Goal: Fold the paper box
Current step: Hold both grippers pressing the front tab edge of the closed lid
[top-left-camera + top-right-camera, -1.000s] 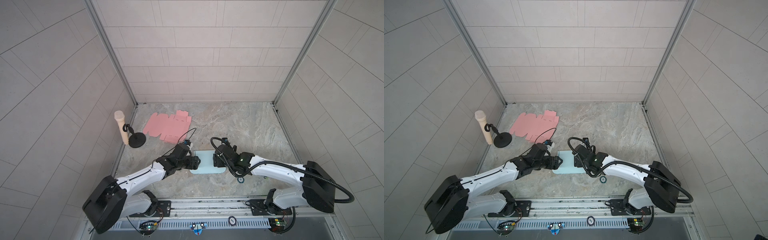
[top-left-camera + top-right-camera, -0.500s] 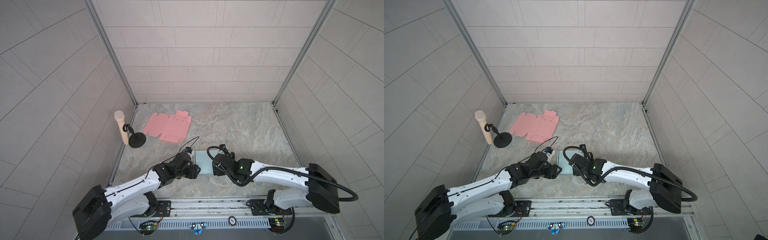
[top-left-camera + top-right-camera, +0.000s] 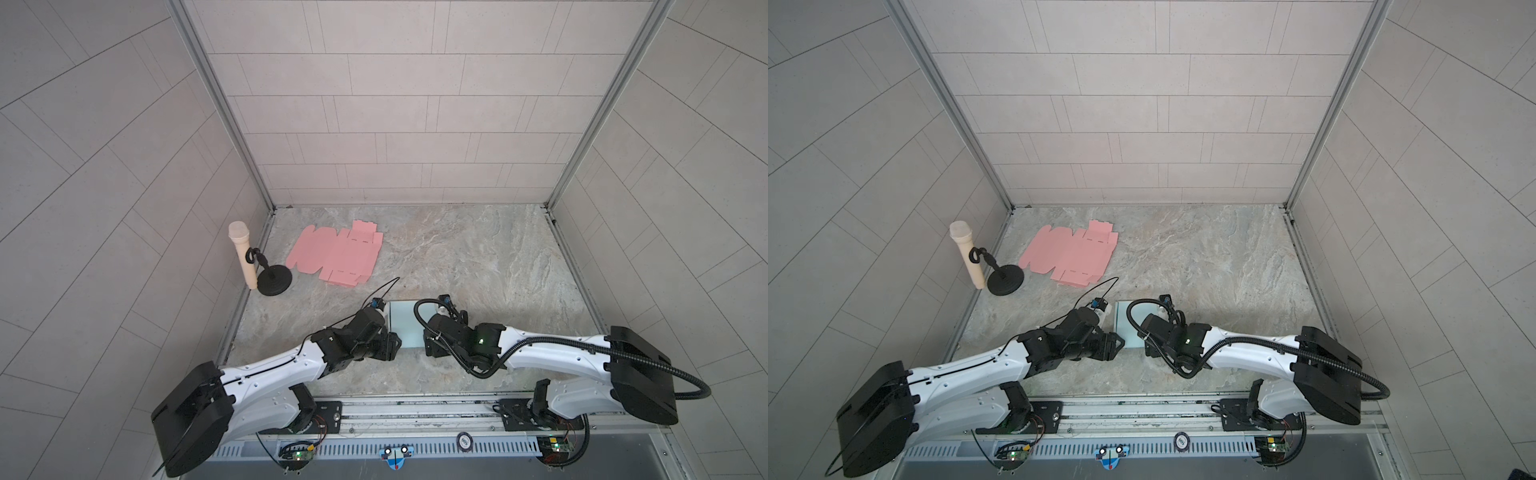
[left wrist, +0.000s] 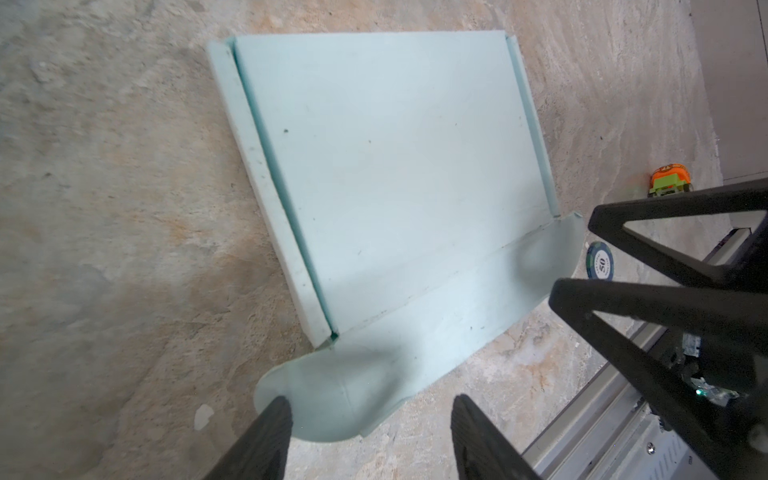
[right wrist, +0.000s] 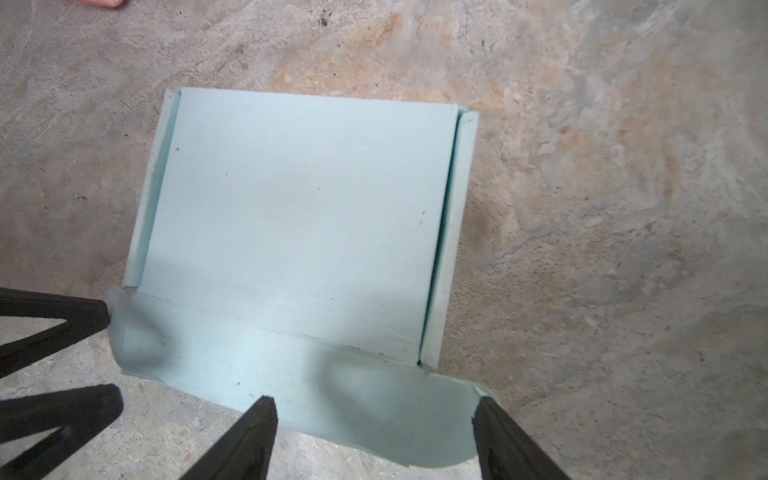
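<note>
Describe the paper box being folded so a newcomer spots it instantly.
On the marbled tabletop, look between the left end effector and right end effector. The pale blue paper box lies there; unlike the flat pink cardboard cutout farther back, its side flaps are folded up.

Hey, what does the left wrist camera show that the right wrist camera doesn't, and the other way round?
Only the left wrist: a poker chip marked 50, a small orange object and the metal base rail. Only the right wrist: a corner of the pink sheet. Both: the pale blue box on the marble table, with the left gripper and right gripper open at its rounded flap.
</note>
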`<state>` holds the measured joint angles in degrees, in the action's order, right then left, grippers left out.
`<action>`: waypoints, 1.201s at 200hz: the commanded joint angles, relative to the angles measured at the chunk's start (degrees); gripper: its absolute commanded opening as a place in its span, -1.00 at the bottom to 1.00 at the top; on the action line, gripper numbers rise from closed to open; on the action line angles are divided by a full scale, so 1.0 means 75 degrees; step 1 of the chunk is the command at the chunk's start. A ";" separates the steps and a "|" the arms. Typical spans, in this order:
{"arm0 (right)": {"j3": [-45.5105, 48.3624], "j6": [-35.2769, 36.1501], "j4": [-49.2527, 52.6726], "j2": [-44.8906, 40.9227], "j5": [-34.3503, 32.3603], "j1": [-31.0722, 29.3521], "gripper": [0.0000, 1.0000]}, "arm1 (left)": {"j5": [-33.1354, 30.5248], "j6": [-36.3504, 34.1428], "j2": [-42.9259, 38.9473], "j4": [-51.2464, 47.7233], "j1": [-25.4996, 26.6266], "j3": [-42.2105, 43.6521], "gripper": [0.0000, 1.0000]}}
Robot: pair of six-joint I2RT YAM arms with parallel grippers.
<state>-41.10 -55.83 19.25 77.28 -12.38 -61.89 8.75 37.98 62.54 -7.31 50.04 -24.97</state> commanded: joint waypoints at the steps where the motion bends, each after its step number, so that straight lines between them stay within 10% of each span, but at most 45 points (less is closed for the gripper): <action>1: 0.0089 -0.0249 -0.0203 0.0164 -0.0011 -0.0068 0.55 | -0.0066 0.0046 0.0096 0.0187 0.0043 0.0100 0.30; 240: 0.0190 -0.0524 -0.1165 0.0558 0.0513 -0.0197 0.63 | -0.0007 0.0351 0.0520 0.0951 0.0375 0.0218 0.33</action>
<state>-40.73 -57.82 12.86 81.34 -9.21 -62.96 8.71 40.53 66.17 -1.85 52.51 -23.83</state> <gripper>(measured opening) 0.818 0.668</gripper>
